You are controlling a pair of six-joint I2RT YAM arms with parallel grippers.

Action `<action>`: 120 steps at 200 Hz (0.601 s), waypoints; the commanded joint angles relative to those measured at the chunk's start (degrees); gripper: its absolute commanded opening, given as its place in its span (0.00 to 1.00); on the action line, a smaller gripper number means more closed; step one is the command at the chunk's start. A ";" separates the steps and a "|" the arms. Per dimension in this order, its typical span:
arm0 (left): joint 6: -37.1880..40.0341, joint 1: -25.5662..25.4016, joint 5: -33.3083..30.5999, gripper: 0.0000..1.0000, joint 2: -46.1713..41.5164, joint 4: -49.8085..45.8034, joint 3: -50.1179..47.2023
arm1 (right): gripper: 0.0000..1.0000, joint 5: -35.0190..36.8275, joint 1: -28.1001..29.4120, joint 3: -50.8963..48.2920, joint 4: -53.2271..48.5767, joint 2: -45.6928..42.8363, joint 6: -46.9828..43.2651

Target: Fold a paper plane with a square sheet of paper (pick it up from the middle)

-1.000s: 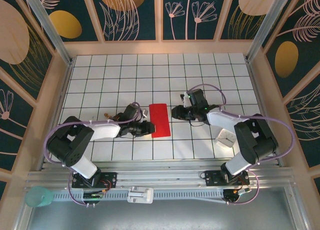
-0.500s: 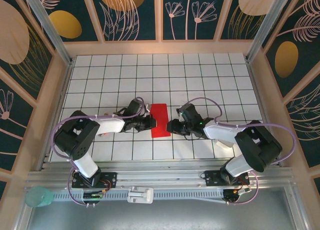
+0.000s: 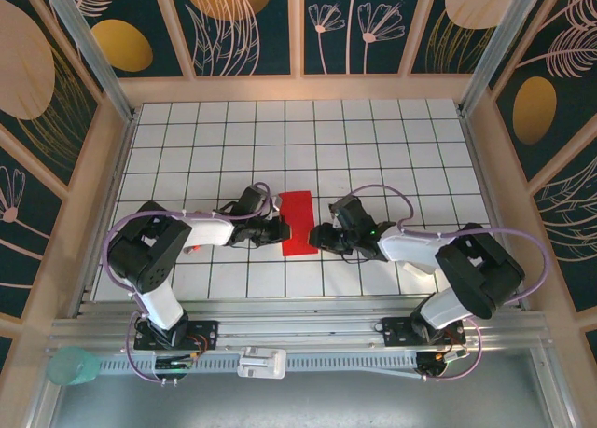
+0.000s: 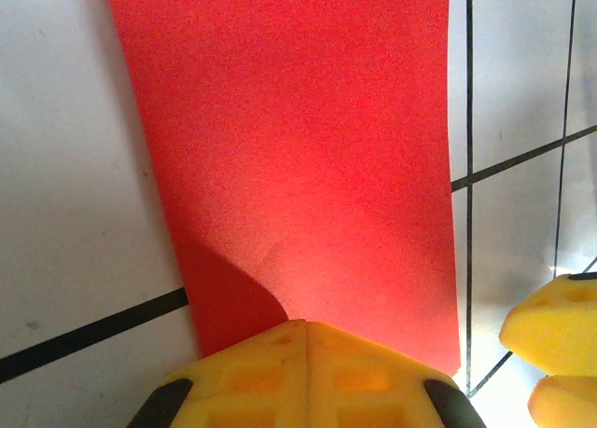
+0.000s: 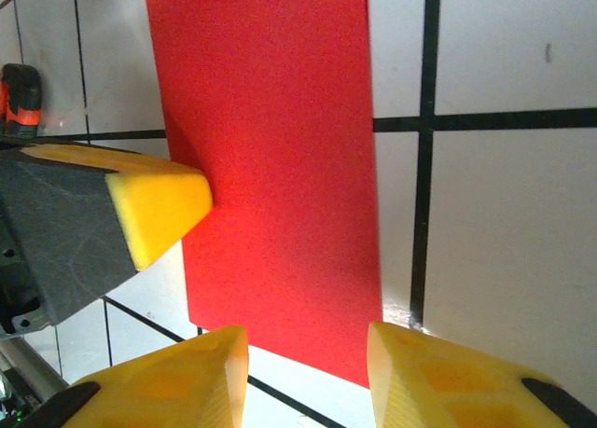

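Square sheet of paper (image 3: 298, 221) already halved into a narrow red rectangle, flat on the tiled table (image 3: 392, 139), midway between the two arms. Closed in on from both sides within the last second. Against its left long edge, the left gripper (image 3: 279, 230), shifted only slightly and now pinched fully shut: pads (image 4: 252, 367) pressed together in the left wrist view, right at the red edge. Impossible to tell whether pinching paper or merely pressing it down. At the near right corner, the right gripper (image 3: 318, 236), brought down from farther up the right side. Narrowly parted, fingers (image 5: 177, 381) either side of that corner in the right wrist view, with nothing clamped. No visible shift of the paper itself over that second. Judging by this, centre fold done, and either pressing the crease or pinning the strip ahead of the next fold. No nose corners turned in yet, so nowhere near a finished dart, with most of the folding left. Worth watching for a slip of the thin sheet on the smooth tiles once either tip pushes sideways.
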 commanded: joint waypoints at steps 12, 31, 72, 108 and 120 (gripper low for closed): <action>1.23 0.05 -0.30 0.00 1.64 -2.27 -1.79 | 0.38 -0.22 1.35 -1.35 2.37 1.73 2.53; 1.01 0.10 0.18 0.00 1.28 -2.11 -1.70 | 0.38 0.03 1.66 -1.32 2.47 1.74 2.63; -2.30 0.63 3.36 0.15 -3.87 1.74 1.35 | 0.38 2.27 1.24 -0.65 0.18 -0.28 0.93; -2.80 4.83 3.73 0.11 -3.15 3.12 4.26 | 0.38 2.76 1.13 -0.89 0.28 -0.88 0.90; -1.78 5.71 3.66 0.06 -1.93 2.06 5.76 | 0.38 2.85 1.14 -0.91 0.31 -0.92 0.88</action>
